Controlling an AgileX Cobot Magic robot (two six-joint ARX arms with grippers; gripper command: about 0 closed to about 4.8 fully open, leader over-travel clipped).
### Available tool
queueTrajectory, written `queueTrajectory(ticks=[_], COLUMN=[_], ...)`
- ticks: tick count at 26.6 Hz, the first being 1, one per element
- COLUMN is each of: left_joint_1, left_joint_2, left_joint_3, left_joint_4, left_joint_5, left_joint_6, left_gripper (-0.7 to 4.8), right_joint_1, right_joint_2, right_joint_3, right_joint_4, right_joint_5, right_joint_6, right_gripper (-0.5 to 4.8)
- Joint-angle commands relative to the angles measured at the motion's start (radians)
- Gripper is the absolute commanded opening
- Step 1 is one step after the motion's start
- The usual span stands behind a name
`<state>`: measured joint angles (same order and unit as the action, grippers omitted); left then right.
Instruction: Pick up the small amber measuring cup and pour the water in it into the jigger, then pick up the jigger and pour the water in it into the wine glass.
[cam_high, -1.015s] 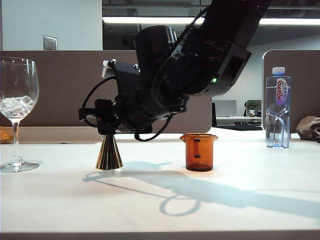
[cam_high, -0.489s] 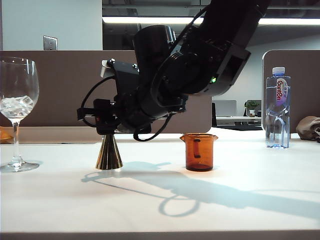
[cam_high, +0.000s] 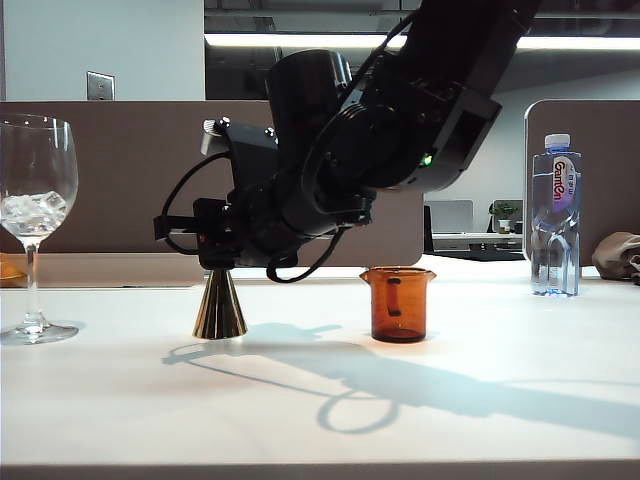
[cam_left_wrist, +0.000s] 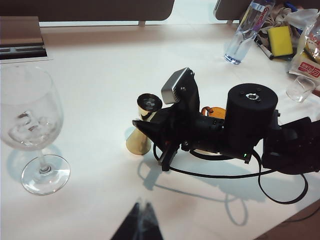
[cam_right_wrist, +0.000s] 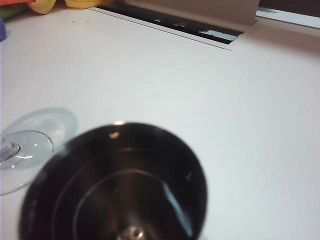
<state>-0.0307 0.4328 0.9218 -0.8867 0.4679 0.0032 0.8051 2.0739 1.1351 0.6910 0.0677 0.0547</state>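
Here, starts at the wine glass (cam_high: 36, 200), upright at far left, with the left gripper (cam_left_wrist: 138, 225) only a dark blur high above the table, fingers shut. Moves on to the jigger (cam_high: 219, 308), standing on its wide cone, long axis vertical, with the right gripper (cam_high: 212, 250) level at its upper cone, reaching in from the right; cannot tell whether the fingers clamp it or stand just apart. Ends at the small amber measuring cup (cam_high: 398, 305), upright beyond; judges the right arm far nearer for the lift.

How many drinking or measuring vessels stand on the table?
4, perhaps more hidden behind the arm: the wine glass at far left, the jigger left of centre at the right gripper, the small amber measuring cup at centre, the small clear glass at far right.
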Motion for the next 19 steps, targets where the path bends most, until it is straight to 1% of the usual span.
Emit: queueTrajectory(ticks=[1, 9, 12, 18, 19], left_joint_1=[0.0, 0.0, 0.0, 0.0, 0.0], left_joint_2=[0.0, 0.0, 0.0, 0.0, 0.0], left_joint_3=[0.003, 0.003, 0.003, 0.003, 0.003], left_joint_4=[0.012, 0.012, 0.012, 0.012, 0.012], left_joint_5=[0.003, 0.003, 0.003, 0.003, 0.003], left_joint_6=[0.001, 0.001, 0.001, 0.001, 0.001], left_gripper=[-0.02, -0.02, -0.02, -0.02, -0.02], right_joint_1=[0.003, 0.003, 0.003, 0.003, 0.003], right_joint_2=[-0.004, -0.004, -0.004, -0.004, -0.004], right_joint_3=[0.005, 0.005, 0.005, 0.005, 0.005], right_joint_4=[0.018, 0.018, 0.018, 0.018, 0.018], right_joint_5=[0.0, 0.0, 0.0, 0.0, 0.0], right_joint_6=[0.002, 0.002, 0.002, 0.002, 0.002], right_gripper=[1.06, 1.01, 0.8, 0.79, 0.72])
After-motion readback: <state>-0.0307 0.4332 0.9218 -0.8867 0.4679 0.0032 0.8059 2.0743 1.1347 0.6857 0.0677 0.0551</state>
